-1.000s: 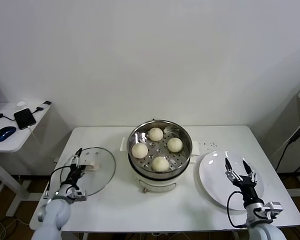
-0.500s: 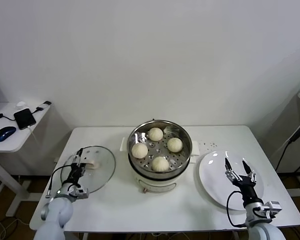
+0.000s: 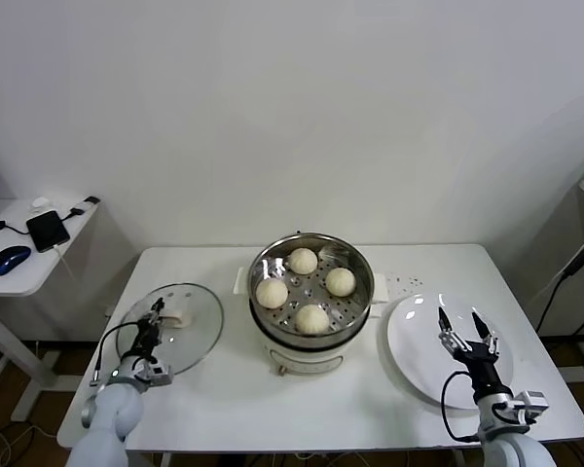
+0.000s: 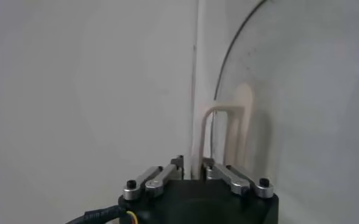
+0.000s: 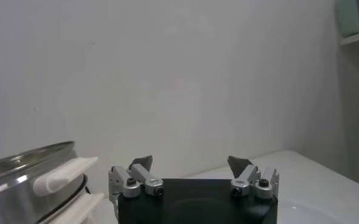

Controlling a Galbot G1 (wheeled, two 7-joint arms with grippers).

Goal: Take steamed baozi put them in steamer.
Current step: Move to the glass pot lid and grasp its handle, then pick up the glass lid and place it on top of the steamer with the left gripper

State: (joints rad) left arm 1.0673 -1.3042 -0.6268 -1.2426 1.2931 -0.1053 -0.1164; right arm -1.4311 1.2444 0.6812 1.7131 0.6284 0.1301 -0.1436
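A white tabletop (image 3: 224,389) stands against a plain white wall, with a low side table (image 3: 19,261) to its left holding a phone (image 3: 48,230) and a computer mouse (image 3: 9,259). The steamer (image 3: 311,302) sits at the tabletop's middle, toward the back edge, its lid off, and all four steamed baozi (image 3: 311,318) lie on its perforated tray, well apart from both sets of jaws. No writing can be read on anything. The left gripper (image 3: 156,319) reaches up from the front left corner, forearm tilted toward the back edge, over the glass lid (image 3: 197,331) that lies near the left edge; its jaws are closing around the lid's white handle (image 4: 199,137), which the left wrist view shows rising between the two fingers (image 4: 158,178). The right gripper (image 3: 465,336) hangs over the white plate (image 3: 419,355) near the right edge, wrist level, jaws spread wide and grasping nothing.
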